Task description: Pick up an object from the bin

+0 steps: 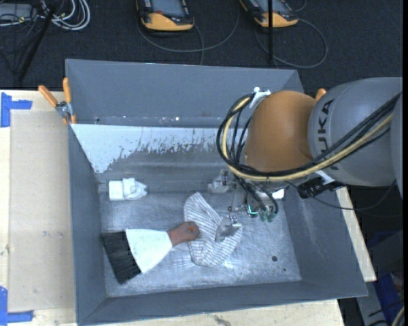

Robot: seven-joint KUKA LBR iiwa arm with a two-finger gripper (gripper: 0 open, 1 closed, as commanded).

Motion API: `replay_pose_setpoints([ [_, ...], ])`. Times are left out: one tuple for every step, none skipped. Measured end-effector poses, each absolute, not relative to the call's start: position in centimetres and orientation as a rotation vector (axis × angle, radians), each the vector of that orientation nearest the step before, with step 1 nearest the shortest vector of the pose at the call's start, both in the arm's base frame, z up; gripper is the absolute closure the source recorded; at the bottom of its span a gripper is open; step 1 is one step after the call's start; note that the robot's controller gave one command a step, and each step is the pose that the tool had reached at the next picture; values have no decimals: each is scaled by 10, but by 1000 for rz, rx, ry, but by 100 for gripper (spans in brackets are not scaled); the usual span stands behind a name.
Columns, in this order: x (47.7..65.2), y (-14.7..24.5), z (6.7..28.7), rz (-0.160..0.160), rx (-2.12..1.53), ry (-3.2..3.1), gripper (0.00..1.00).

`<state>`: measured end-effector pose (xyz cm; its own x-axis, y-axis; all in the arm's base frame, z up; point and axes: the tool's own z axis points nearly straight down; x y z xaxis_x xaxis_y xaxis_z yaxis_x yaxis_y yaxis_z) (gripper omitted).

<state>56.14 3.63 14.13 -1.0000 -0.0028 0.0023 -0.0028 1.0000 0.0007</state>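
Light falls from above. The back wall of the bin (143,141) shines bright white on its left part. The bin's bottom sparkles in little spots. It is darker under the arm (353,134). The carpet (109,39) behind looks very dark.

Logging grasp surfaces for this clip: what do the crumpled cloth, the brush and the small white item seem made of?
Cloth: woven fabric, matte, with faint checks and soft folds. Brush: black bristles and a smooth white body, probably plastic; the reddish-brown handle could be wood or plastic. White item: likely hard plastic, slightly glossy, though it is hard to tell.
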Motion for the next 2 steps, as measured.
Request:
replay_pose_setpoints([
  [561, 36, 141, -1, 3, -3139, 0],
  [570, 95, 78, -2, -194, -3135, 100],
])
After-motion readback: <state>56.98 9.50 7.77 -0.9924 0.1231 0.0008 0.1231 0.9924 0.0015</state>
